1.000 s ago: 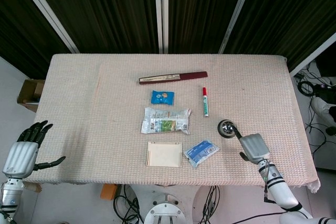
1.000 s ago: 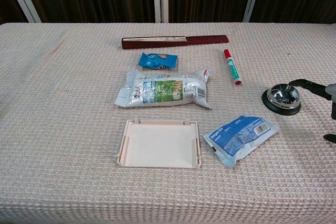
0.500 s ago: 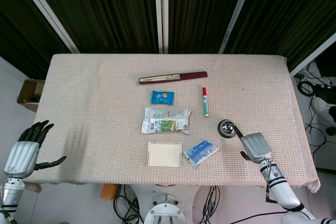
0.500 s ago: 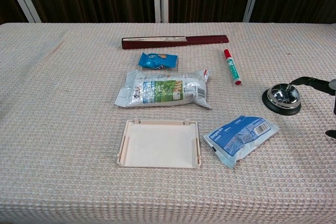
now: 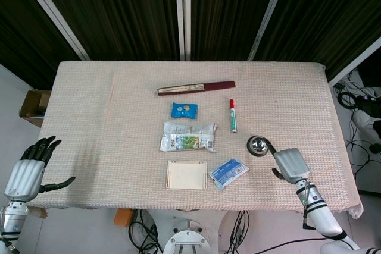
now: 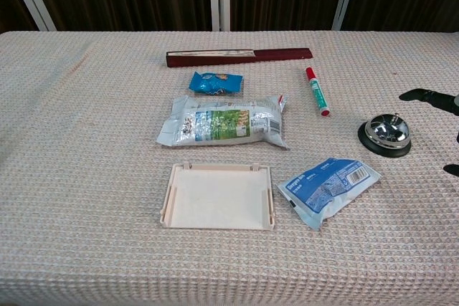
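- On the table's right side sits the call bell [image 5: 258, 145], between the marker [image 5: 233, 115] and the right hand [image 5: 289, 165].
- Right hand hovers just beside it, empty, one finger extended above the dome.
- Left hand [image 5: 27, 173] hangs well apart, fingers spread.

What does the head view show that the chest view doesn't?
Only the head view shows the left hand, open beside the table's near left corner, the back of the right hand, a cardboard box and floor cables. Only the chest view shows the print on the packets close up. Both share the bell, marker, tray, blue pouch, snack bags and the right hand's fingertips near the bell.
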### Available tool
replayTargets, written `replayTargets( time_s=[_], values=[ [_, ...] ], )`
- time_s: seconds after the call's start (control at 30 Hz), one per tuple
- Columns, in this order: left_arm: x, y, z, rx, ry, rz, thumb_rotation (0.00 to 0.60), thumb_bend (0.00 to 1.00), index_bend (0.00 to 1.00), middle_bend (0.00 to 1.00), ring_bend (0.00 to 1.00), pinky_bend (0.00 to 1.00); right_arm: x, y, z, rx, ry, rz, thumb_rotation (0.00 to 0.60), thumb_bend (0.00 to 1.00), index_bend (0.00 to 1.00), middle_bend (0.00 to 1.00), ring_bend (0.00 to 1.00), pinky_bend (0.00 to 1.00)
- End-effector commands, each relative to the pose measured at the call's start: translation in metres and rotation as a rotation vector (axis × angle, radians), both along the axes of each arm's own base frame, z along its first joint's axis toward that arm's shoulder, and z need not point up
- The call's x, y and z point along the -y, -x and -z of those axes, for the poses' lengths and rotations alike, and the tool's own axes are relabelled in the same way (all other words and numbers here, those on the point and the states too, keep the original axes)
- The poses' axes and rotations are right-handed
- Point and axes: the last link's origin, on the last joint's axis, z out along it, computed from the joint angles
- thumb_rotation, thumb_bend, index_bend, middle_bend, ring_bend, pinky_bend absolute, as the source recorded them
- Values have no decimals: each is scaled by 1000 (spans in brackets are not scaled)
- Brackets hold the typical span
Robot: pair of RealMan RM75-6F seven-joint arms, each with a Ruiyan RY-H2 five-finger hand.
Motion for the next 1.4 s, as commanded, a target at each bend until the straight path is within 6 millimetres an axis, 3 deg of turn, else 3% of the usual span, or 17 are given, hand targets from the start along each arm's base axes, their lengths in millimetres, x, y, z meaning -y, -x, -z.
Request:
replayTargets(
  time_s=[0.03, 0.2, 0.53, 0.9, 1.2, 1.4],
  values=[
    [1, 1, 0, -2, -1, -2, 244, 12, 114, 85, 71, 175, 0, 6, 6, -41, -33, 20, 600, 179, 0, 981, 946, 793],
    [0, 5, 0, 1, 3, -17, 243, 13, 114, 85, 71, 176, 0, 7, 9, -66, -46, 31, 600, 179, 0, 981, 945, 793],
    [0, 2, 1, 4, 5, -4, 244, 13, 114, 85, 71, 175, 0, -3, -5, -3, 9, -3, 600, 178, 0, 981, 945, 793],
    [0, 3, 0, 2, 0, -9, 244, 13, 115, 85, 71, 175, 0, 11, 20, -79, -81, 36, 600, 178, 0, 981, 945, 793],
    [1, 2, 0, 4, 1, -2, 242, 13, 114, 85, 71, 175, 0, -4, 2, -1, -5, -10, 600, 178, 0, 981, 946, 793],
    [1, 1, 0, 1, -2, -2, 245, 13, 114, 85, 71, 175, -1, 1, 8, -15, -29, 0, 600, 178, 0, 981, 946, 793]
  ],
)
